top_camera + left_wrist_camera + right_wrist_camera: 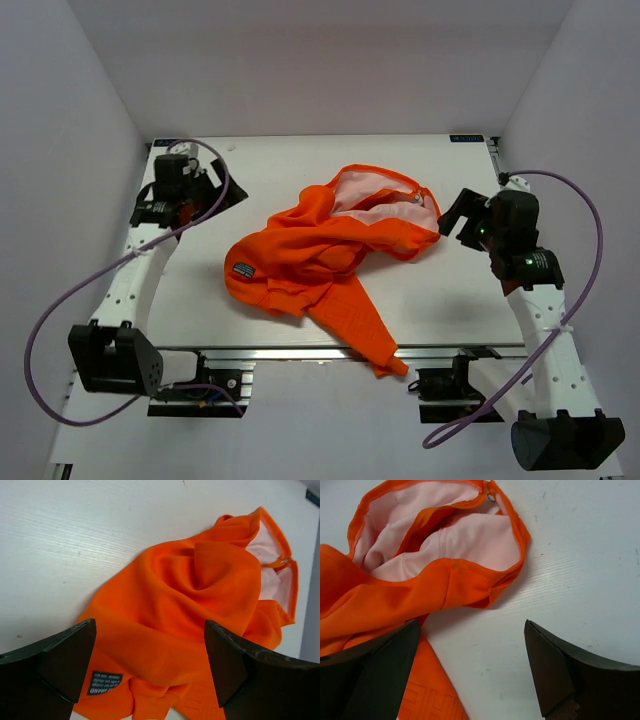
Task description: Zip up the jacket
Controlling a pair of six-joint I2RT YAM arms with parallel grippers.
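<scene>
The left fingers (60,665) and right fingers (560,675) gape wide, gripping nothing, one set off each side of the jacket (310,255), probably poised to take its two front edges. It lies crumpled on the counter (450,290) between them, pink lining (360,190) showing, unzipped

Open table (250,165) flanks the crumpled jacket (310,255) left and right, walls (60,150) beyond.

The jacket (320,250) is creased, matt orange cloth; its lining (470,540) is smoother pale pink fabric. The worktop (450,290) is matt white with a fine grain. The jaws of the left gripper (150,625) and right gripper (471,624) look dark matt plastic.
</scene>
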